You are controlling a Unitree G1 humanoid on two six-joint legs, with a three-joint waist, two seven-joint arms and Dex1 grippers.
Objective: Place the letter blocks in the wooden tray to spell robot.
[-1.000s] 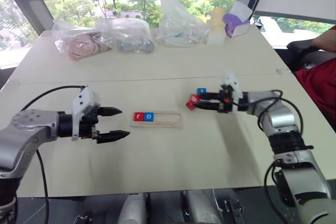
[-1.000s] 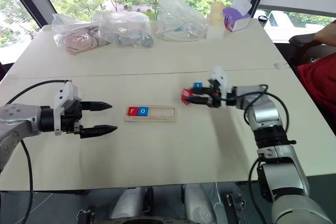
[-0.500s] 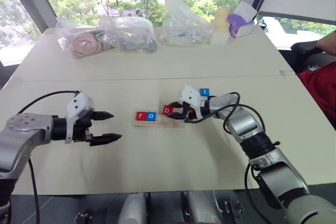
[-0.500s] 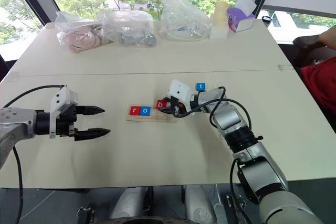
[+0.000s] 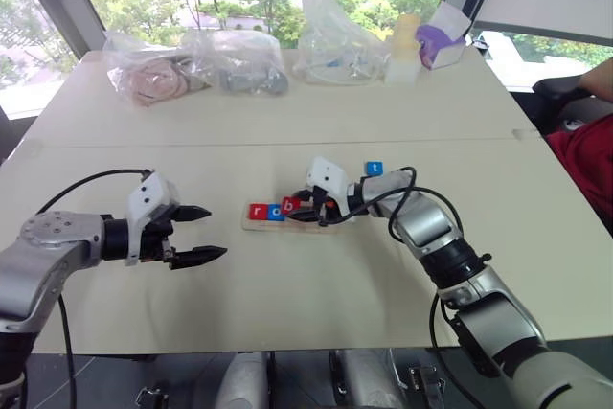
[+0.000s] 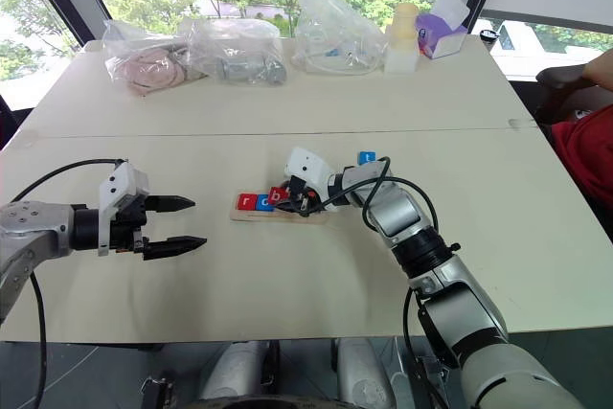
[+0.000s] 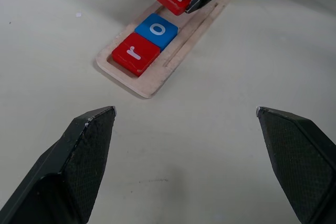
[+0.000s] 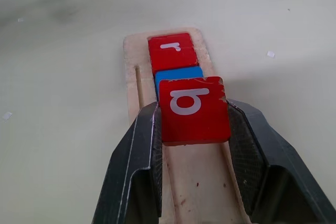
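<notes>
Red b block [image 8: 193,109] is clamped by the right gripper [image 8: 193,129] over the wooden tray [image 7: 157,72] for slot 3; left gripper [image 7: 184,119] fingers are held apart.

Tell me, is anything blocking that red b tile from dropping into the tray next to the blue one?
Nothing visible. The right gripper holds the red b tile over the wooden tray, partly above the blue o tile. The slot beyond the o looks bare.

The pale table [image 5: 287,304] carries the wooden tray [image 5: 292,225], a blue t block [image 5: 374,169] and plastic bags [image 5: 239,62].
</notes>
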